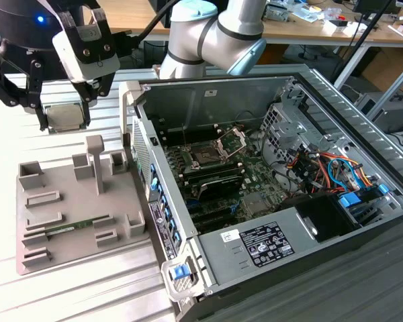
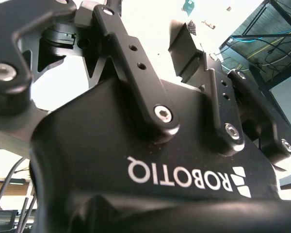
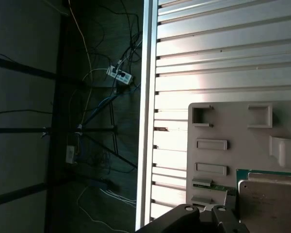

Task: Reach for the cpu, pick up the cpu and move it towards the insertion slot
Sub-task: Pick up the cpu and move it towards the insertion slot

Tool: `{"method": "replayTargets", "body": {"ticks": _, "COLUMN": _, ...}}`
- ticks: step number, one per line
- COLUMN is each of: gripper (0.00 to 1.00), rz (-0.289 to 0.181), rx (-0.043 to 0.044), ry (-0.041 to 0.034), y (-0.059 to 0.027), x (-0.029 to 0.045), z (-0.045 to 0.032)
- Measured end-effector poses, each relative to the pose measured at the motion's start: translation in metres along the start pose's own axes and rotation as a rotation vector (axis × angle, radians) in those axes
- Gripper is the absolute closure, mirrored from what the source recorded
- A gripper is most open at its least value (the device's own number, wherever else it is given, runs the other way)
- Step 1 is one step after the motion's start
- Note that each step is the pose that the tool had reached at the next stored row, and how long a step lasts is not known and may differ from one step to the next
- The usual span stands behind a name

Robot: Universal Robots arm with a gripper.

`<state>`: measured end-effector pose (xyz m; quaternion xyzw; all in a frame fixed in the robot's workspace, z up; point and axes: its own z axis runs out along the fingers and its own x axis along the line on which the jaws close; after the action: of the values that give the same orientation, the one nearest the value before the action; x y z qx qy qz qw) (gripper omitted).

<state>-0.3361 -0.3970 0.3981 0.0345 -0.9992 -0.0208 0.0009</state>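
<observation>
Our tool (image 1: 66, 125) grips the cpu (image 1: 64, 115) above the tray (image 1: 27, 261). We judge the carry underway, with the slot (image 1: 207, 156) well apart inside the case (image 1: 208, 94).

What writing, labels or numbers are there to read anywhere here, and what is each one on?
White lettering with a logo, upside down in the second wrist view, on the black body of the hand: a brand mark, not quoted here.
Faint marks on the pale face of the cpu held in the hand: too blurred to read.
White label on a metal cover in the computer case: too small to read.
Small white sticker beside it: too small to read.
</observation>
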Motion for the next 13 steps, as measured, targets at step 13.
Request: {"method": "replayTargets", "body": {"ticks": 13, "gripper": 0.45, "rz": 0.0, "rx": 0.0, "ry": 0.0, "y": -0.0009, "x": -0.0127, "z": 0.0}}
